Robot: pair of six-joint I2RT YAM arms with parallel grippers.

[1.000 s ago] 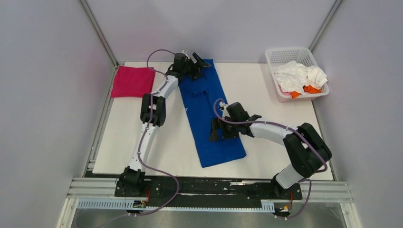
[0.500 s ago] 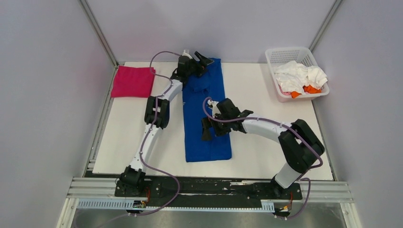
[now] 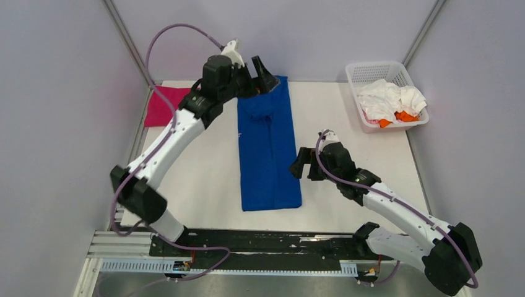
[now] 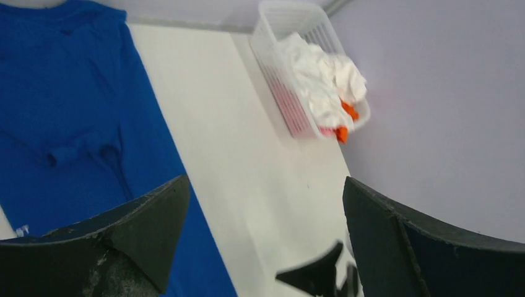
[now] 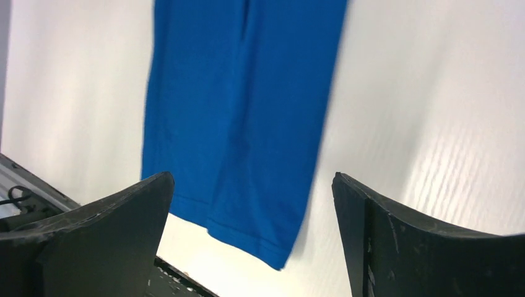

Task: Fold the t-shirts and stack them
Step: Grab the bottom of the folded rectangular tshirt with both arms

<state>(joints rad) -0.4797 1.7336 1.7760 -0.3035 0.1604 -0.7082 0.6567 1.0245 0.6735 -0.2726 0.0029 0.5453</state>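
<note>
The royal blue t-shirt (image 3: 268, 148) lies flat on the white table as a long narrow strip, running from the back edge toward the front; it also shows in the left wrist view (image 4: 68, 117) and the right wrist view (image 5: 241, 111). A folded magenta-pink t-shirt (image 3: 160, 106) lies at the back left, partly behind the left arm. White and orange shirts (image 3: 391, 100) sit heaped in the basket. My left gripper (image 3: 259, 73) is open and empty, raised above the blue shirt's far end. My right gripper (image 3: 301, 166) is open and empty, just right of the blue shirt.
A white plastic lattice basket (image 3: 358, 71) stands at the back right corner, also in the left wrist view (image 4: 278, 25). The white table (image 3: 204, 179) ends at a metal rail (image 3: 278, 244) in front. Grey walls close in the sides and back.
Both grippers have let go of the blue shirt and lifted away. The left arm rose high at the back; the right arm pulled back to the right. The shirt lies straight.
</note>
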